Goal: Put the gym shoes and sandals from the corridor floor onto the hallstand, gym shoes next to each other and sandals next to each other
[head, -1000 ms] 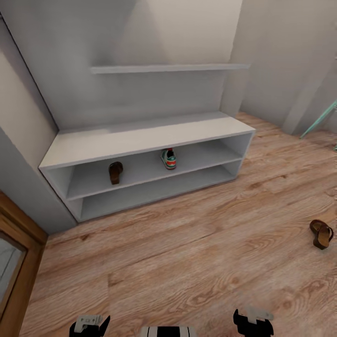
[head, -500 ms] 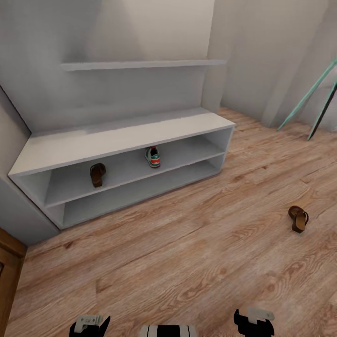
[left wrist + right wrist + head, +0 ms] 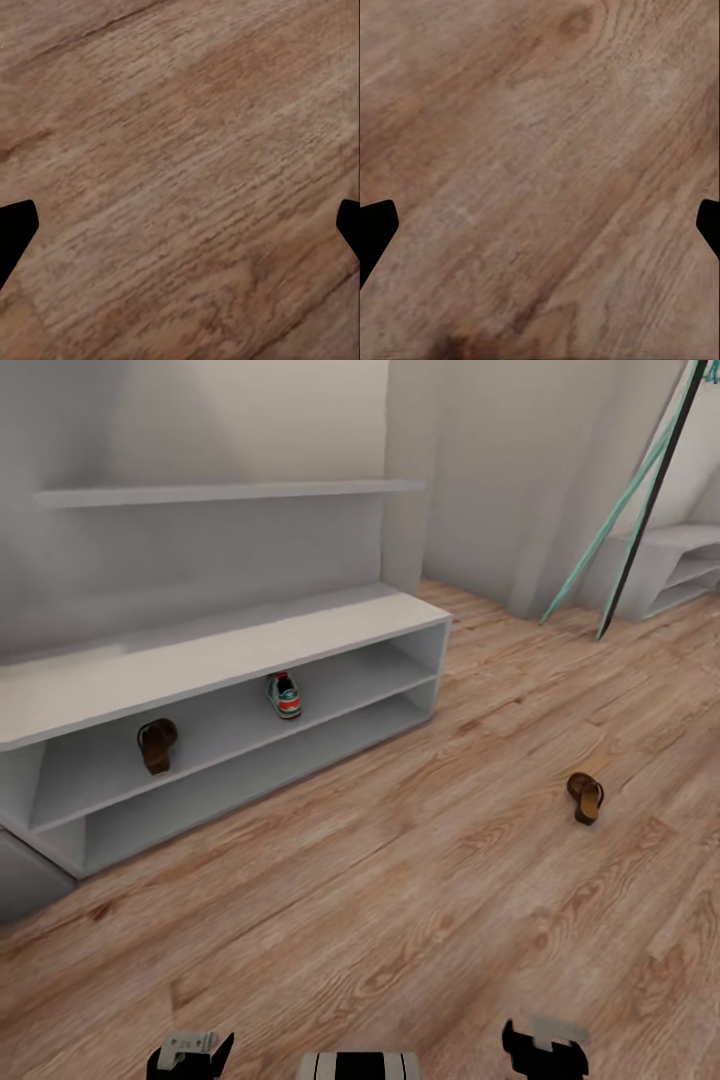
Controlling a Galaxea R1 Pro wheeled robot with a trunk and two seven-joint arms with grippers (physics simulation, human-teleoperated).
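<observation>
I see one sandal [image 3: 156, 745] and one gym shoe [image 3: 284, 695] on the hallstand's [image 3: 200, 660] upper shelf, left of frame. Another sandal [image 3: 586, 797] lies on the corridor floor [image 3: 400, 900], right of centre. Both my grippers [image 3: 180, 225] [image 3: 540, 225] are spread wide, empty.

Open floor [image 3: 400, 920] around sandal [image 3: 585, 797]
</observation>
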